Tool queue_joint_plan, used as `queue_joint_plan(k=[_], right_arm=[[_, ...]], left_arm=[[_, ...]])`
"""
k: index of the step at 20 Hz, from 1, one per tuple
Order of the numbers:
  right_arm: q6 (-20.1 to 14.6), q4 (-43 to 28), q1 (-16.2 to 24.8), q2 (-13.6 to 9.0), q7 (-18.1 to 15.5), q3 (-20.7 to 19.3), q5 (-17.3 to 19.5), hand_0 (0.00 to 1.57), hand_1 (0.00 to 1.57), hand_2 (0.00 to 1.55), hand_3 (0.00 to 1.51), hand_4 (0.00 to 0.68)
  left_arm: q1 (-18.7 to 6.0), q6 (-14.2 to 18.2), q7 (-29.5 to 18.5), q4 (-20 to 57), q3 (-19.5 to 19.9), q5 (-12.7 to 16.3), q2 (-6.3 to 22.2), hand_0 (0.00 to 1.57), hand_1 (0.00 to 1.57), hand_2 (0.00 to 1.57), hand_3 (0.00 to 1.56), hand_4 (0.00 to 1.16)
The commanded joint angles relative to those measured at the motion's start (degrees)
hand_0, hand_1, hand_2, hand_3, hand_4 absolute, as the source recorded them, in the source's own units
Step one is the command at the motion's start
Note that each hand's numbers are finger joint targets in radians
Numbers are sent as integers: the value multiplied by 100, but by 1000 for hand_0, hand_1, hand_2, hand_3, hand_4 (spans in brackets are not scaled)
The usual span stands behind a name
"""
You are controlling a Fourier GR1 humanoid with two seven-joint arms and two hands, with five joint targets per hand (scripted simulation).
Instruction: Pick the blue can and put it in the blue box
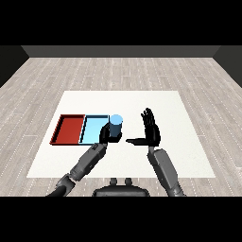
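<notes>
The blue can (pixel 116 126) you see stands upright just right of the blue tray (pixel 93 128), your left hand (pixel 104 134) curled round it, right hand (pixel 150 130) spread open nearby.

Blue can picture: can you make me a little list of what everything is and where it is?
blue can: upright, at the right edge of the light blue tray
left hand: curled round the can
right hand: open, fingers straight, right of the can, apart from it
light blue tray: beside the red tray, on its right
red tray: leftmost, nothing seen in it
table: white, holds both trays
</notes>
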Motion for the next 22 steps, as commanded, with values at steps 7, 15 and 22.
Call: queue_joint_plan(k=[7, 15, 22], right_arm=[[410, -378, 726, -140, -155, -772, -712, 0, 0, 0, 0, 0], [531, -182, 526, -257, -40, -1192, -971, 0, 0, 0, 0, 0], [547, 90, 684, -51, -344, -1054, -823, 0, 0, 0, 0, 0]], left_arm=[[-747, 88, 1036, 435, 697, -320, 1151, 1571, 1571, 1571, 1525, 1151], [-801, 731, 1913, 1581, 230, -1170, 1384, 1571, 1571, 1565, 1480, 1027], [-1343, 848, 3468, 3333, -141, -1569, 872, 763, 763, 711, 603, 908]])
